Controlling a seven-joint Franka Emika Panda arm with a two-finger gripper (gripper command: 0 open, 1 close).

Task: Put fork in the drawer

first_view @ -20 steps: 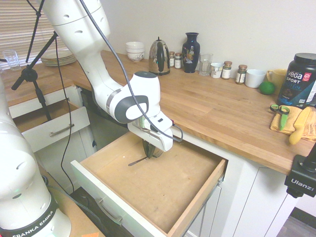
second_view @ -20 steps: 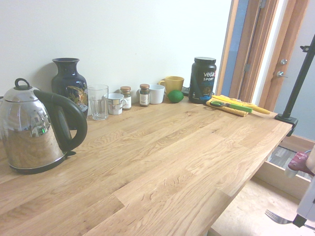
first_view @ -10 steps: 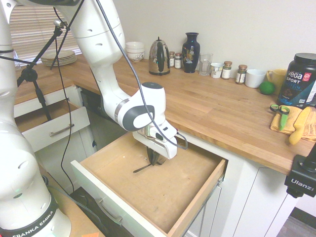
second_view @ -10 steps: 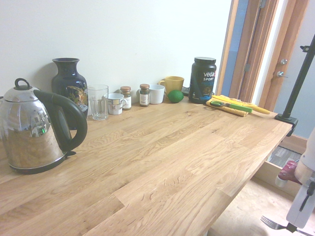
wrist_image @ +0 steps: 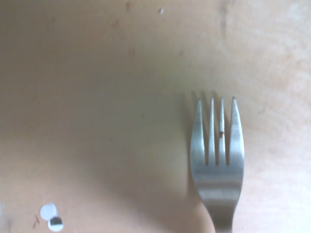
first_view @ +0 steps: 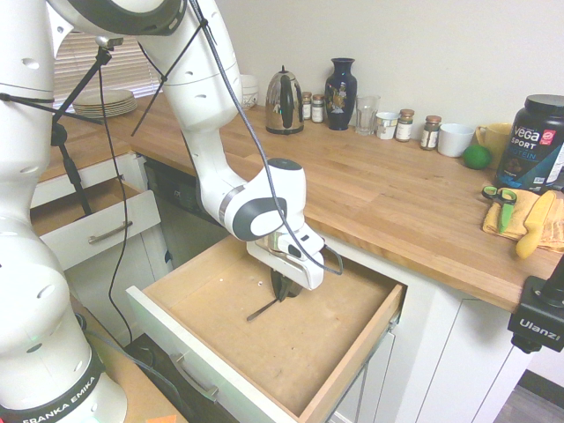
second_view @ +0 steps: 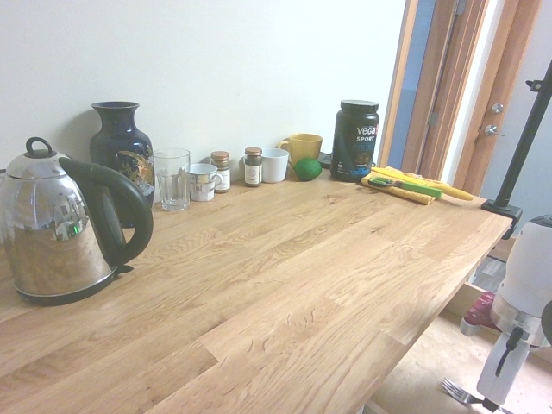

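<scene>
- Claw (first_view: 278, 291): we record it pointing straight down inside the open drawer (first_view: 229, 352), fingers clamped tight on the fork.
- Fork (first_view: 263, 309): slim silver piece, gripped near its middle by the claw; it slants down and away from the claw over the drawer's brown wooden floor. We cannot tell whether its low end touches the wood. In the wrist view its four tines (wrist_image: 216, 145) lie over the bare board.
- Two small white specks (wrist_image: 51, 217): on the drawer floor, apart from the tines.
- Bench (first_view: 388, 203): wooden top, above and behind the claw.
</scene>
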